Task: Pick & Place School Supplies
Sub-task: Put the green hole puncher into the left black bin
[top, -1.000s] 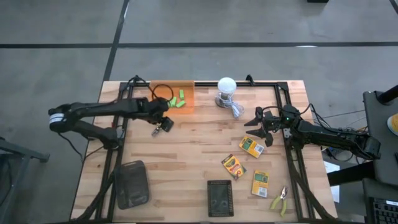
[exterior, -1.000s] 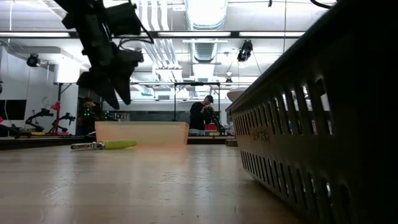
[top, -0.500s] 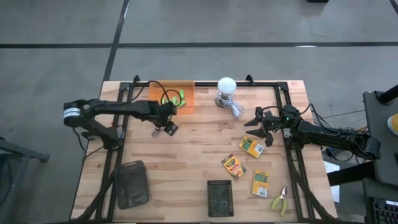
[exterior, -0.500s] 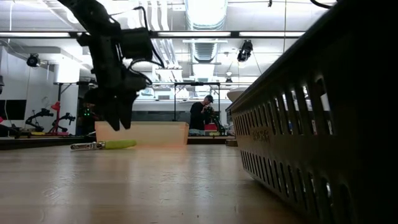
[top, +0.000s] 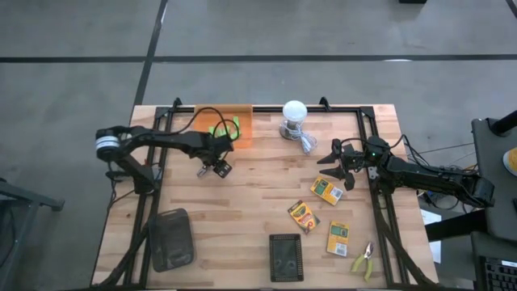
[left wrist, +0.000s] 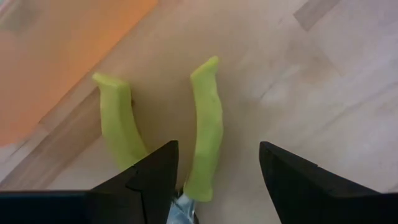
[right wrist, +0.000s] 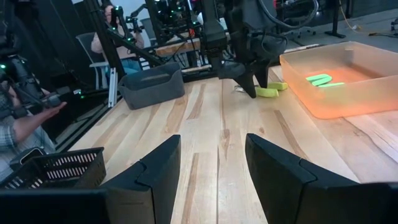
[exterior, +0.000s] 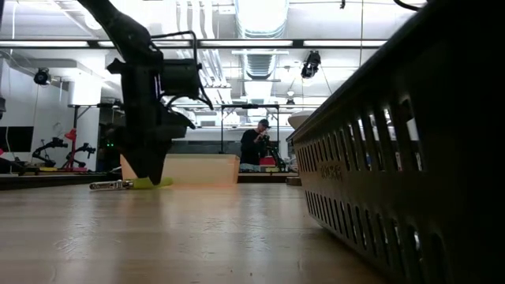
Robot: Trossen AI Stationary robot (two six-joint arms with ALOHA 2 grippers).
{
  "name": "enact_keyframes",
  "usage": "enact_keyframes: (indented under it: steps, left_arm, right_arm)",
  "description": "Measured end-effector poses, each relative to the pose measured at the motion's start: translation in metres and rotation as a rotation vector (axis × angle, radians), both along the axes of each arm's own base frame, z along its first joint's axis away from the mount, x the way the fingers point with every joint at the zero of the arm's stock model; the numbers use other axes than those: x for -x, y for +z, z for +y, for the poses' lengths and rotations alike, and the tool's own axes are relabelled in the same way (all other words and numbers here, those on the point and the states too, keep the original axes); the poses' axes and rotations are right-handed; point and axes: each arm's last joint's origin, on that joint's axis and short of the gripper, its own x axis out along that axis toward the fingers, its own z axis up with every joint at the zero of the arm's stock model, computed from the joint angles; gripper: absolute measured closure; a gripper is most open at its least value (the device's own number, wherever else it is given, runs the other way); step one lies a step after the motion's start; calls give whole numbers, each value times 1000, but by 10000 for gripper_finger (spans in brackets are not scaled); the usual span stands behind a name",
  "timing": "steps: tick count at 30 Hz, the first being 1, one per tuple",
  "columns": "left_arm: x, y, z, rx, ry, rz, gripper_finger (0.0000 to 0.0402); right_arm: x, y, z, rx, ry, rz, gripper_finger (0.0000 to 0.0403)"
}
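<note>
A plier-like tool [left wrist: 205, 134] with yellow-green handles lies flat on the wood beside the orange bin [top: 212, 117]. My left gripper [left wrist: 217, 149] points steeply down over it, open. One handle [left wrist: 208, 106] lies between the fingers and the other handle [left wrist: 117, 121] lies outside them. The low view shows the fingertips [exterior: 151, 175] close above the table at the tool [exterior: 130, 184]. Green blocks [top: 229, 128] lie in the bin. My right gripper [top: 338, 162] waits open at the table's right, above three crayon boxes [top: 327, 190], [top: 304, 217], [top: 338, 238]. A second plier tool [top: 363, 260] lies at the near right.
A white bulb with a cable [top: 295, 115] stands at the far edge, right of the bin. Two dark baskets [top: 172, 238], [top: 285, 257] sit near the front edge. Bare wood lies between the bin and the crayon boxes. People stand in the room beyond.
My left gripper has come down toward the plier tool beside the bin and tipped to point more steeply downward. Its fingertips now stand just above the table around one handle. The tool has not moved.
</note>
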Motion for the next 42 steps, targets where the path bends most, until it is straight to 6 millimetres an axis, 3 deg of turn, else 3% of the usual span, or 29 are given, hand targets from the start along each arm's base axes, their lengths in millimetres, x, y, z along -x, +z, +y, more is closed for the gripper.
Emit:
enact_keyframes:
  steps: [8,33,42]
  left_arm:
    - [-3,-7,3,-22,-7,23,188]
    - [-3,-12,3,-17,13,-1,348]
    - [-3,-12,3,-15,18,-4,353]
  right_arm:
    - [0,0,0,0,0,0,225]
    - [0,0,0,0,0,0,225]
    - [0,0,0,0,-1,0,225]
